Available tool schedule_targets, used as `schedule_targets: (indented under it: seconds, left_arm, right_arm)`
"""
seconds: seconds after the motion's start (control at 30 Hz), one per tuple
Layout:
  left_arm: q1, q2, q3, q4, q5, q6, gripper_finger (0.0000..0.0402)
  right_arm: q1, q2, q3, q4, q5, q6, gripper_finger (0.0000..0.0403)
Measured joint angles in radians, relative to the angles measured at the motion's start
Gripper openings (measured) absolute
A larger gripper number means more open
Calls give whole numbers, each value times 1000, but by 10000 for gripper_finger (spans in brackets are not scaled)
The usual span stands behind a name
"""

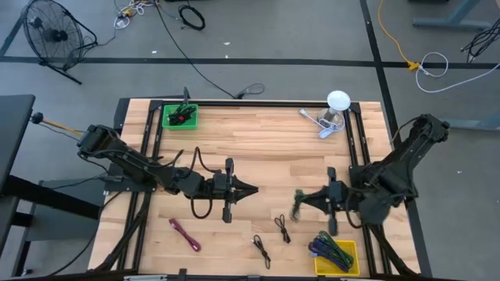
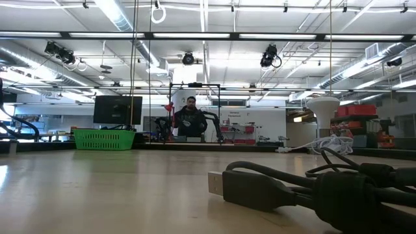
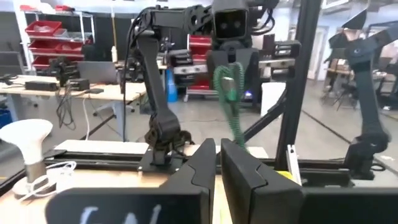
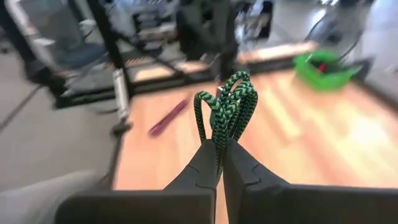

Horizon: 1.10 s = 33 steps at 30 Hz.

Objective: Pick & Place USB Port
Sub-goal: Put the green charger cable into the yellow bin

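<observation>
while the left pincer hovers nearly pressed together over the counter, the right pincer pinches a green braided cable.

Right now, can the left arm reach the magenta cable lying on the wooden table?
Probably yes: the magenta cable lies in the open just beside the left hand, with nothing on top of it, and that hand looks empty.

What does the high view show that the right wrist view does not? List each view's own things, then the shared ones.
Only the high view: the yellow tray of cables, the white lamp, two black cables and the left gripper, empty.

Only the right wrist view: the right gripper's fingers pinched shut on the cable's loops.

Both: the right gripper, the green braided cable it holds, the purple cable and the green tray.
</observation>
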Motion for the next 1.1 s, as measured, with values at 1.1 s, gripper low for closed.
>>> schedule_targets:
  seconds: [1.1]
  left_arm:
    - [-6, -2, 0, -139, -24, -38, 30]
  right_arm:
    - [160, 196, 0, -342, -647, 661, 0]
